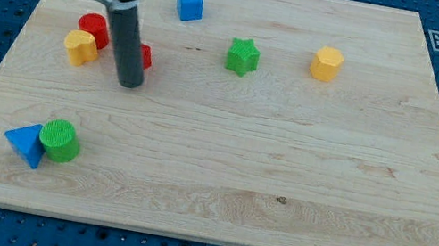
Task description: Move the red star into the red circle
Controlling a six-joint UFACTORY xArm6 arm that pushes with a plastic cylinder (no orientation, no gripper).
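The red star (pixel 145 57) lies at the view's upper left, mostly hidden behind my rod; only its right edge shows. The red circle (pixel 93 28) is a red cylinder a little to the star's left, touching a yellow block (pixel 80 48) below it. My tip (pixel 129 83) rests on the board just below and in front of the red star, close to it; I cannot tell whether it touches.
A blue cube (pixel 190 4) sits at the view's top. A green star (pixel 243 57) and a yellow hexagon (pixel 326 63) lie to the right. A blue triangle (pixel 25 143) and a green cylinder (pixel 60 140) touch at the lower left. The wooden board (pixel 282 179) has blue table around it.
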